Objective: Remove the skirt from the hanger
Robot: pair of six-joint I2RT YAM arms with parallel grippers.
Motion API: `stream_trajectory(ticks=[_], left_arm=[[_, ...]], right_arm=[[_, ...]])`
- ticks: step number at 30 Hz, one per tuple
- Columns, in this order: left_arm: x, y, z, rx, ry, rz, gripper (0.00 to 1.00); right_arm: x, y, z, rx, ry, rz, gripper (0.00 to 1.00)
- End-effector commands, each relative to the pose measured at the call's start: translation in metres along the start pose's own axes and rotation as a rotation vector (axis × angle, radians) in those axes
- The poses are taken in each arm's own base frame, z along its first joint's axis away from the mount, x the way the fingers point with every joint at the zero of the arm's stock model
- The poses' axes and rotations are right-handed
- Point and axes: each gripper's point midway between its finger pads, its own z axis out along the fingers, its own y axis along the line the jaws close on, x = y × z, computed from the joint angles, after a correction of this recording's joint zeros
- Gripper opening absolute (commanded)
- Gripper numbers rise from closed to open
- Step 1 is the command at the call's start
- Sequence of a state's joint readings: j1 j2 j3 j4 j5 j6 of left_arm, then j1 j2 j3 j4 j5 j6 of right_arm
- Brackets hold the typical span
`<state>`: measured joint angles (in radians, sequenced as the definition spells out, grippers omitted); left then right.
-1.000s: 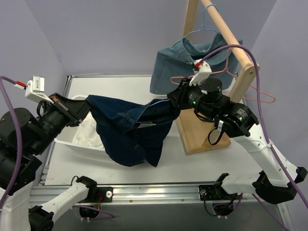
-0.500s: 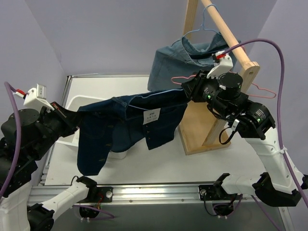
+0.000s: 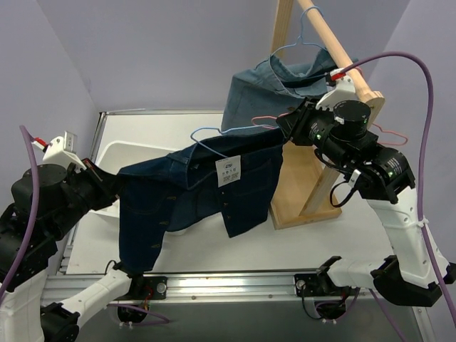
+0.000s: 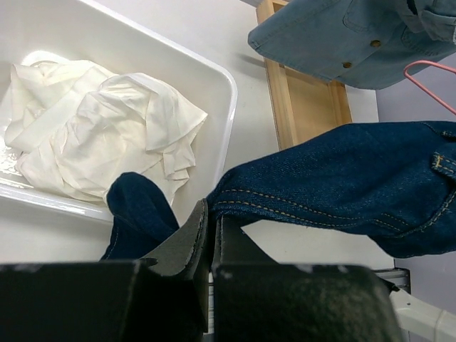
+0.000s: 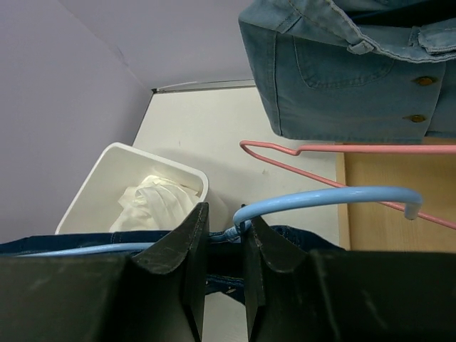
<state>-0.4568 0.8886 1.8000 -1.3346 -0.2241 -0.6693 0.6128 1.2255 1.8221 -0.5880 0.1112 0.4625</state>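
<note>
Skirt [image 4: 100, 135] crumpled in bin [image 4: 226, 107], left; pink hanger [image 5: 342, 149] bare by rack [image 3: 342, 57], right. Left gripper [image 4: 211, 214] clamps denim [image 3: 199, 185], right gripper [image 5: 226, 217] pinches blue hanger [image 5: 320, 196]. Risk: taut denim may yank hanger from grip

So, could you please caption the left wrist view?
Left hand pinching the dark denim garment; white skirt crumpled in the bin.

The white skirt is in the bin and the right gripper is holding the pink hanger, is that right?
Not quite. The skirt does lie in the bin, but the right gripper holds the blue hanger, not the pink one. The pink hanger sits apart from its fingers, untouched. The right wrist view shows this.
</note>
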Motion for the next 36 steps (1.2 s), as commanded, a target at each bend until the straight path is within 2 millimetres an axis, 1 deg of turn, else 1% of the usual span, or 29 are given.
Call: stream_trajectory(ticks=[1,2,4,6,7,9,10,11,12,13,14,15,16,17,18,19,20,21,22,24,25,26,27,28,30,31,34,35,36], left_arm=[[-0.004,0.032,-0.008,-0.134,-0.047,0.034,0.02],[-0.002,0.034,-0.008,-0.144,-0.038,0.041,0.02],[0.0,0.029,-0.008,-0.115,-0.029,0.048,0.02],[-0.002,0.017,-0.003,-0.063,-0.032,0.054,0.02],[0.0,0.007,0.0,-0.016,-0.012,0.052,0.02],[-0.005,-0.015,0.013,0.061,-0.008,0.043,0.02],[-0.003,-0.03,0.016,0.127,0.013,0.04,0.02],[-0.012,-0.047,0.025,0.184,-0.004,0.03,0.02],[-0.012,-0.057,0.032,0.222,0.004,0.028,0.02],[-0.015,-0.067,0.036,0.258,0.002,0.029,0.02],[-0.018,-0.087,0.047,0.328,0.02,0.037,0.02],[-0.021,-0.097,0.051,0.356,0.031,0.039,0.02],[-0.018,-0.105,0.07,0.35,0.07,0.045,0.02],[-0.015,-0.115,0.074,0.388,0.107,0.054,0.02],[-0.025,-0.126,0.072,0.418,0.098,0.056,0.02],[-0.024,-0.131,0.089,0.406,0.13,0.061,0.02],[-0.026,-0.135,0.09,0.415,0.13,0.07,0.02],[-0.033,-0.137,0.092,0.413,0.114,0.076,0.02],[-0.047,-0.142,0.089,0.421,0.068,0.087,0.02],[-0.07,-0.137,0.088,0.374,-0.013,0.09,0.02],[-0.088,-0.138,0.078,0.368,-0.071,0.098,0.02],[-0.105,-0.13,0.077,0.314,-0.137,0.096,0.02],[-0.117,-0.127,0.073,0.289,-0.182,0.095,0.02],[-0.14,-0.128,0.056,0.292,-0.275,0.103,0.02],[-0.168,-0.119,0.041,0.229,-0.398,0.092,0.02],[-0.187,-0.12,0.021,0.236,-0.481,0.095,0.02],[-0.215,-0.113,-0.001,0.182,-0.604,0.105,0.02],[-0.226,-0.11,-0.022,0.181,-0.665,0.092,0.02],[-0.233,-0.104,-0.031,0.152,-0.706,0.083,0.02]], right_arm=[[-0.025,-0.047,-0.007,0.192,-0.078,-0.125,0.0],[-0.028,-0.052,-0.008,0.205,-0.086,-0.124,0.0],[-0.03,-0.051,-0.008,0.186,-0.083,-0.124,0.0],[-0.034,-0.047,-0.006,0.154,-0.09,-0.113,0.0],[-0.03,-0.035,-0.002,0.089,-0.068,-0.108,0.0],[-0.03,-0.014,0.004,-0.02,-0.053,-0.077,0.0],[-0.021,0.005,0.009,-0.122,-0.005,-0.063,0.0],[-0.02,0.015,0.01,-0.17,0.007,-0.045,0.0],[-0.024,0.029,0.011,-0.23,0.0,-0.003,0.0],[-0.018,0.046,0.01,-0.322,0.036,0.01,0.0],[-0.016,0.055,0.01,-0.369,0.052,0.023,0.0],[-0.02,0.067,0.007,-0.422,0.053,0.037,0.0],[-0.014,0.081,0.006,-0.485,0.086,0.041,0.0],[-0.015,0.088,0.004,-0.517,0.093,0.048,0.0],[-0.023,0.098,-0.001,-0.561,0.078,0.069,0.0],[-0.028,0.105,-0.005,-0.594,0.072,0.084,0.0],[-0.032,0.112,-0.011,-0.636,0.074,0.092,0.0],[-0.045,0.122,-0.019,-0.675,0.043,0.114,0.0],[-0.051,0.126,-0.024,-0.695,0.032,0.122,0.0],[-0.068,0.135,-0.036,-0.733,-0.008,0.126,0.0],[-0.073,0.136,-0.04,-0.737,-0.018,0.133,0.0],[-0.077,0.136,-0.043,-0.734,-0.033,0.132,0.0],[-0.084,0.137,-0.05,-0.736,-0.056,0.129,0.0],[-0.087,0.136,-0.052,-0.733,-0.068,0.116,0.0],[-0.088,0.129,-0.053,-0.698,-0.076,0.106,0.0],[-0.086,0.126,-0.052,-0.684,-0.071,0.093,0.0],[-0.083,0.119,-0.052,-0.654,-0.073,0.085,0.0],[-0.083,0.118,-0.056,-0.651,-0.082,0.074,0.0],[-0.083,0.115,-0.056,-0.636,-0.092,0.071,0.0]])
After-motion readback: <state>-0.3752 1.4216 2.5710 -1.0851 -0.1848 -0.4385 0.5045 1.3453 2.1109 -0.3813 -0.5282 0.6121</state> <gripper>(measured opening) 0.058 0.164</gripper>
